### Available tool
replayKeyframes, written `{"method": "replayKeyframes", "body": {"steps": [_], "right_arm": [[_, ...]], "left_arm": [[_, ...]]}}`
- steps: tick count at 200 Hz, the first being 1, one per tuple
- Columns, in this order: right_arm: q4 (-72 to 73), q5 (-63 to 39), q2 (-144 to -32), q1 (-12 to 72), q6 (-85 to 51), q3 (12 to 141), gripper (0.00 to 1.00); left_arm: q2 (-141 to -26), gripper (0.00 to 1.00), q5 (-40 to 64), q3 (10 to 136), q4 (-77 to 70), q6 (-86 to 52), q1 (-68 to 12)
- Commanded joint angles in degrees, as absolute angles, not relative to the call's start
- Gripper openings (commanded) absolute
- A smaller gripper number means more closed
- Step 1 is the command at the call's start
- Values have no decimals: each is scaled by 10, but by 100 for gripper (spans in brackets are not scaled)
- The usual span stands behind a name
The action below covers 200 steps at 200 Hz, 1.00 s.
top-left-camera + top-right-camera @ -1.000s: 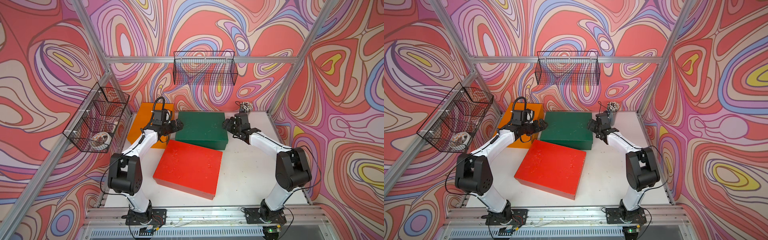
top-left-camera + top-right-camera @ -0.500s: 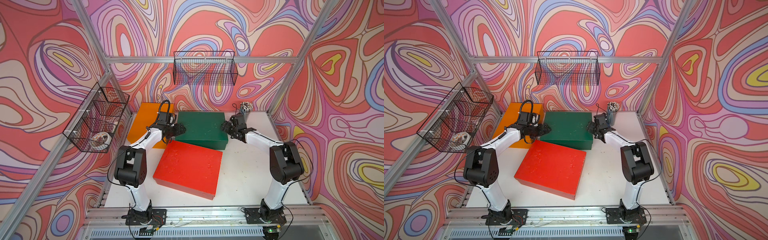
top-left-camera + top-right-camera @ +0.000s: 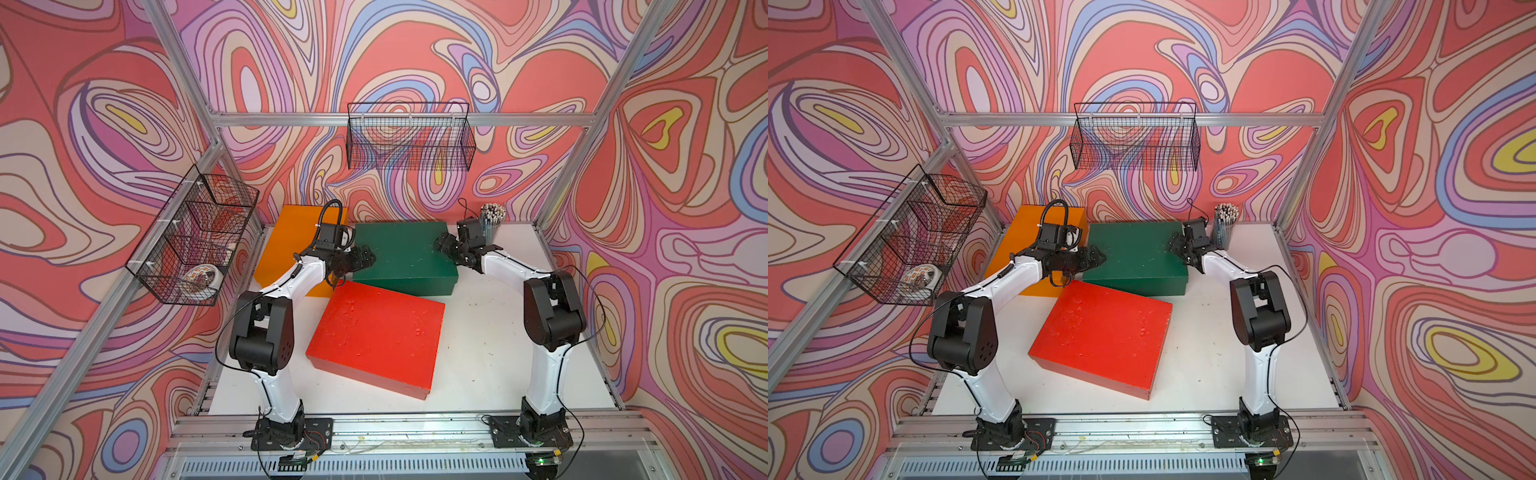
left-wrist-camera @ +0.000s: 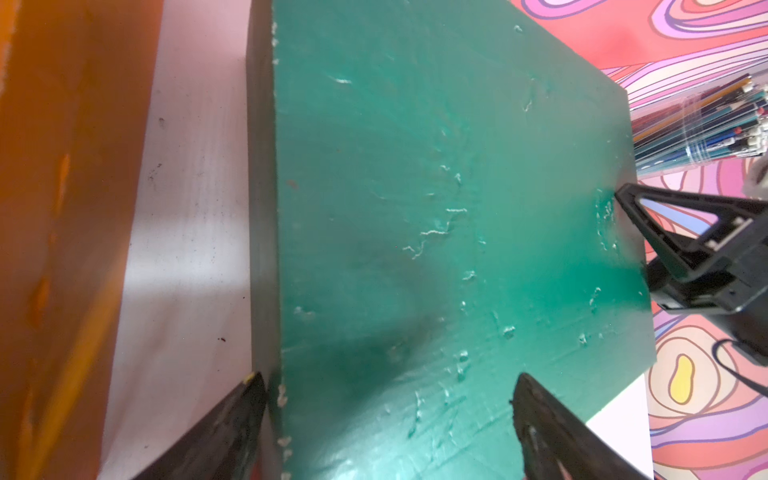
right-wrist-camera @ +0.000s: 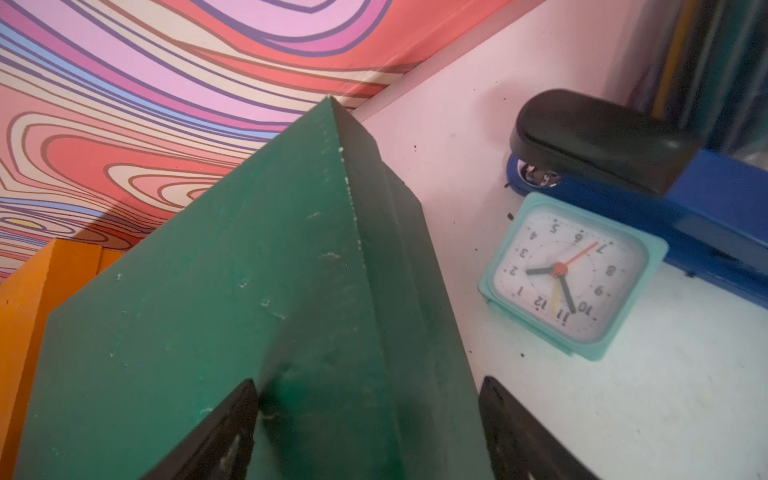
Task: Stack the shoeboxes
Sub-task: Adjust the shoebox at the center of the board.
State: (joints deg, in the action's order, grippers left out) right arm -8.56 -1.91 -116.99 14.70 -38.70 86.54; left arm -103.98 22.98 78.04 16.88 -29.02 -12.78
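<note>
Three shoeboxes lie on the white table. The dark green one [image 3: 403,253] [image 3: 1133,253] is at the back middle, the orange one [image 3: 291,245] [image 3: 1017,241] at the back left, and the red one [image 3: 378,336] [image 3: 1104,336] lies turned in front. My left gripper [image 3: 368,259] [image 4: 388,380] is open, its jaws straddling the green box's [image 4: 436,208] left edge. My right gripper [image 3: 440,243] [image 5: 369,382] is open across the green box's [image 5: 208,332] right edge, one finger over the top, one beside the side wall.
A cup of pencils [image 3: 490,220] [image 4: 698,124] stands at the back right, with a teal clock [image 5: 569,274] and a blue stapler [image 5: 623,158] beside the green box. Wire baskets hang on the back wall [image 3: 409,137] and left wall [image 3: 195,241].
Both arms have reached in toward the green box from either side, and their jaws now straddle its edges. The right jaws have narrowed a little. The green box has shifted slightly; the other boxes have not moved.
</note>
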Motion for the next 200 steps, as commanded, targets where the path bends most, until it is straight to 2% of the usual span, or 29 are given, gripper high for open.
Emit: {"method": "replayKeyframes", "body": {"steps": [1,48,112,153,200], "right_arm": [[-120,-32,-1208,142,-388,883,84],[-128,-47,-1227,139,-384,912,83],[-179,-18,-1190,131,-358,963,98],[-216,7,-1115,122,-343,965,98],[-208,11,-947,122,-348,847,98]], "left_arm": [[-1043,92,250,784,156,-299,-132],[-1036,92,237,782,156,-299,-131],[-1007,94,182,804,201,-293,-132],[-966,96,160,834,251,-288,-132],[-833,96,141,780,274,-298,-132]]}}
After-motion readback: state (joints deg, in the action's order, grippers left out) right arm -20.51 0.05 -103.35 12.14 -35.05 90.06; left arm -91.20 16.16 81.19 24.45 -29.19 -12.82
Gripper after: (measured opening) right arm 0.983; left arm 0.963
